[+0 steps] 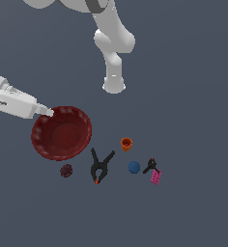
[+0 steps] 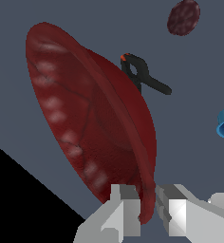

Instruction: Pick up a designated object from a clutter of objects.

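Wrist view shows my gripper [image 2: 149, 211] with jaws pinching the rim of the wide dark red round bowl [image 2: 92, 123], tilted on edge.

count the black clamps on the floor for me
2. The big clamp lies just off the bowl, toward the exterior view's right; the small clamp touches the pink block. More may hide behind the bowl.

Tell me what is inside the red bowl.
The red bowl looks empty: only its own dark red inner surface shows. The end effector straddles its rim; the small stretch of wall behind the finger is hidden.
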### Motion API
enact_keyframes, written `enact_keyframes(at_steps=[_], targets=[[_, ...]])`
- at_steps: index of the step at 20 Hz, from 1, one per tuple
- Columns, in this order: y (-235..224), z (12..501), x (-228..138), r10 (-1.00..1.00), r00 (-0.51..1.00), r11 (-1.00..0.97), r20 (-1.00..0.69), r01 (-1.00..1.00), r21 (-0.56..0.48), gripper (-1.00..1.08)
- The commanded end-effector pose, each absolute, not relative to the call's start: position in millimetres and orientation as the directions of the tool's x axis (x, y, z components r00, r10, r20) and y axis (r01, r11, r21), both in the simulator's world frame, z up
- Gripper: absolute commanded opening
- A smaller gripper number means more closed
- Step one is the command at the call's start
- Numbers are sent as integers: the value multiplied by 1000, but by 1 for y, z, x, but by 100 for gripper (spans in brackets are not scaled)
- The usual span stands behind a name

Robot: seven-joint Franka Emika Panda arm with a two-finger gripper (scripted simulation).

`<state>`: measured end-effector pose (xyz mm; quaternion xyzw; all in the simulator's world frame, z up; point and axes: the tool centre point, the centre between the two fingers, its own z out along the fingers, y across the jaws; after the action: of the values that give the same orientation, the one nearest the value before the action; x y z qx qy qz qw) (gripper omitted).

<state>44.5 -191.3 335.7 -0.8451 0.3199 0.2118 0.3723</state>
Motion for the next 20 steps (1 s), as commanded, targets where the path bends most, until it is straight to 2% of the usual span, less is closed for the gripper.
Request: enact_keyframes(at_steps=[1,10,20], targets=[[-188,355,51,-383,706,-518,-596,-698,-494,-100],[-184,388,65,-384,706,-516,-595,-699,-496,-100],[-184,393,67,-384,704,-515,-597,-700,-495,-100]])
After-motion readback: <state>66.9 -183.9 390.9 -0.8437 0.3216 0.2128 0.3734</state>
